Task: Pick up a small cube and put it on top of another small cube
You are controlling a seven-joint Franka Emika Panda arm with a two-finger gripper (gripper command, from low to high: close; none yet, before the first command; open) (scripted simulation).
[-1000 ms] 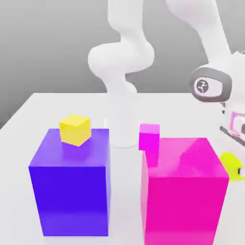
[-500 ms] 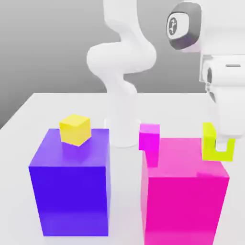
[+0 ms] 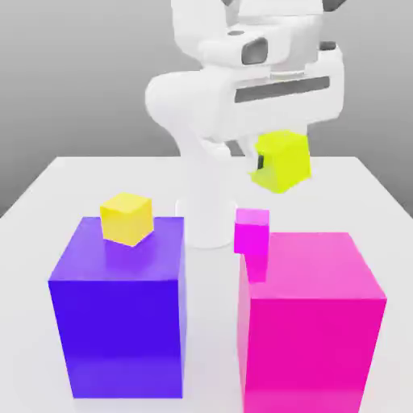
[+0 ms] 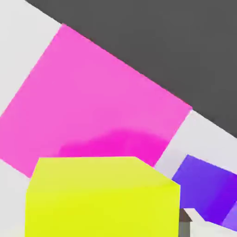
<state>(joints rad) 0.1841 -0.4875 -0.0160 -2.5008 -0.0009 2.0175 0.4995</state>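
Observation:
The small lime yellow-green cube (image 3: 282,161) hangs in the air, held by my gripper (image 3: 279,163), which is shut on it under the white hand (image 3: 274,68). The cube is above and behind the big magenta block (image 3: 310,310), higher than every block top. In the hand view the lime cube (image 4: 102,196) sits close to the camera, with the big magenta block's top (image 4: 92,97) beneath it. A golden-yellow small cube (image 3: 127,218) rests on the big purple block (image 3: 119,310). A magenta small cube (image 3: 252,231) stands on the magenta block's back left corner.
The robot's white base column (image 3: 208,206) rises behind the two big blocks on the white table (image 3: 48,198). A narrow gap separates the purple and magenta blocks. The purple block (image 4: 208,190) lies to the right of the magenta one in the hand view.
The gripper has risen with the lime cube and swung from the exterior view's right edge toward the middle. The other cubes and blocks have not moved.

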